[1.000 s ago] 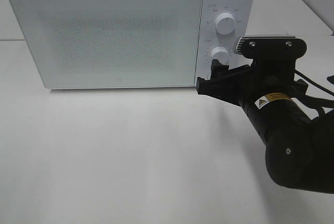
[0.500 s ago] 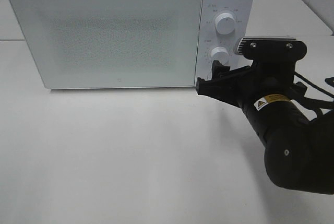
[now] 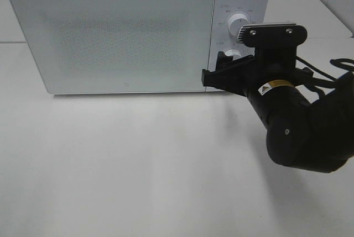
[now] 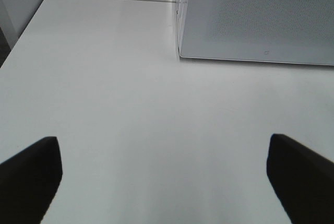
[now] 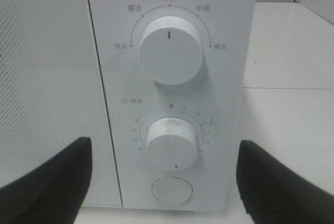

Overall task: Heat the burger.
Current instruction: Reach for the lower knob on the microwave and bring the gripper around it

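Black right gripper (image 5: 163, 148), spread wide and empty, faces the round lower knob (image 5: 171, 143) on the microwave (image 3: 127, 38).

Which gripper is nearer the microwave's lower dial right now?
Right. The right gripper is open directly in front of the lower dial, a finger to each side. The left gripper is open over the table, off the microwave's door-side corner, away from the dials.
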